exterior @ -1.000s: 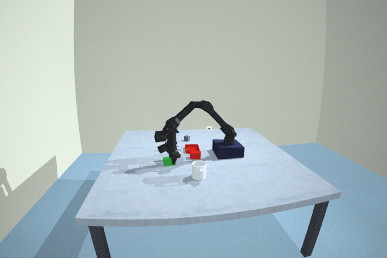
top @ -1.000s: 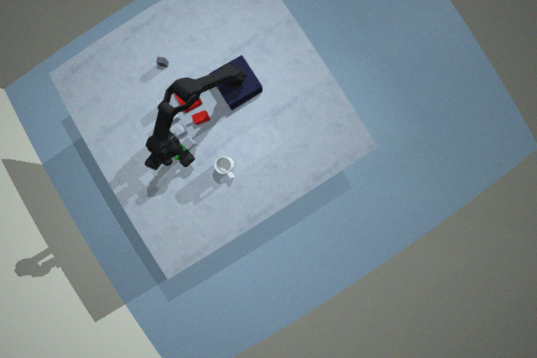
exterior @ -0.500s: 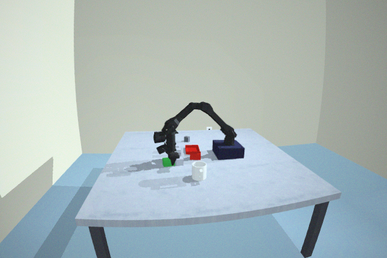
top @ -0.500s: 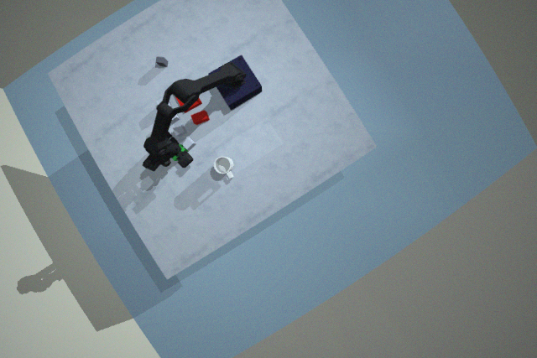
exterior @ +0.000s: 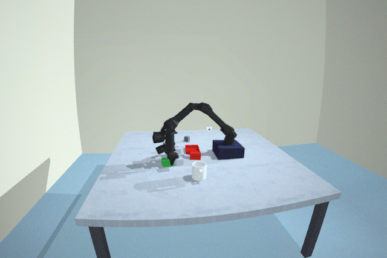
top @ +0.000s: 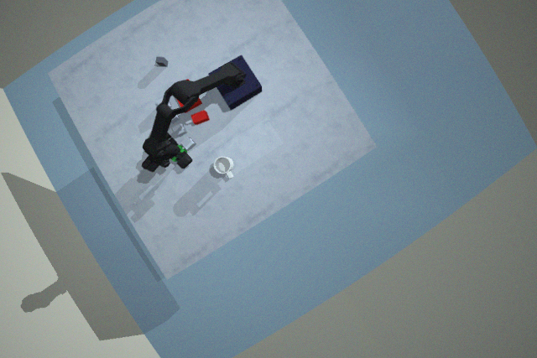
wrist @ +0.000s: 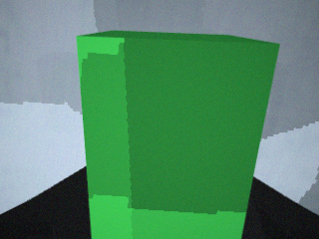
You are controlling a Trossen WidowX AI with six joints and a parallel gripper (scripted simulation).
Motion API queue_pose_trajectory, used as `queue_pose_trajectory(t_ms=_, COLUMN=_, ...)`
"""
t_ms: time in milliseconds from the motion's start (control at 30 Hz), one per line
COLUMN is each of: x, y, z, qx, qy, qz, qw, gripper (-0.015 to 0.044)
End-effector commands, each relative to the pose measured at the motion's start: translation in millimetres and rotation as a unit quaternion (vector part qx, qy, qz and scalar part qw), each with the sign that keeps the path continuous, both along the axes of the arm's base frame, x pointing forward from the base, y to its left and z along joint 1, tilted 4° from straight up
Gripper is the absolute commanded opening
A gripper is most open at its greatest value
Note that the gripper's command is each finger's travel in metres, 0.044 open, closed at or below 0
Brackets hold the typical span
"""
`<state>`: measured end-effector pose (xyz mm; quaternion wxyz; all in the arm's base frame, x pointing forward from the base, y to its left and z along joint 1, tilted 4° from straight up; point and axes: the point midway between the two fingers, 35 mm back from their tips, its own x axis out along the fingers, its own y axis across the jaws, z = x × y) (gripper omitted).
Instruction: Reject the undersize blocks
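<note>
- Tool (top: 176, 156) (exterior: 170, 161) (wrist: 164, 166) clenched on the green GO gauge (top: 182, 150) (exterior: 166, 162) (wrist: 186, 124), and we're down low over the bench (top: 277, 172) (exterior: 237, 183), folks!
- Key relation, top view: nearest steel block (top: 188, 143) (exterior: 179, 161) sits approx. 1 to 2 o'clock of the gauge, just beside it; ext. view puts it at 3 o'clock.
- Contact w/ that block? Can't tell. Pin direction, hole mouth: also hidden.
- Wrist cam: green handle upright in frame, black fingers at 8 and 4 o'clock.
- Likely step: a fit test on that block. Next move prob. wants pin axis and bore in line, then a straight push, no sideways drift; any skew could fake an undersize result.
- Red reject tray (top: 192, 107) (exterior: 191, 146) lies approx. 12 to 1 o'clock, top view, beyond the blocks; verdict 1st, tray later, I'd say.
</note>
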<state>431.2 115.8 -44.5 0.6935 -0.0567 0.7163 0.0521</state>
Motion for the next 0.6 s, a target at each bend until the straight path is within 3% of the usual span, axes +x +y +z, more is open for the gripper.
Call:
queue_pose_trajectory(t_ms=0, x=6.0, y=1.3, z=2.7, qx=0.002, qy=-0.006, qz=-0.001, qw=1.0, gripper=0.0)
queue_pose_trajectory(t_ms=567, x=11.9, y=2.2, z=3.2, qx=0.002, qy=-0.007, qz=-0.001, qw=1.0, gripper=0.0)
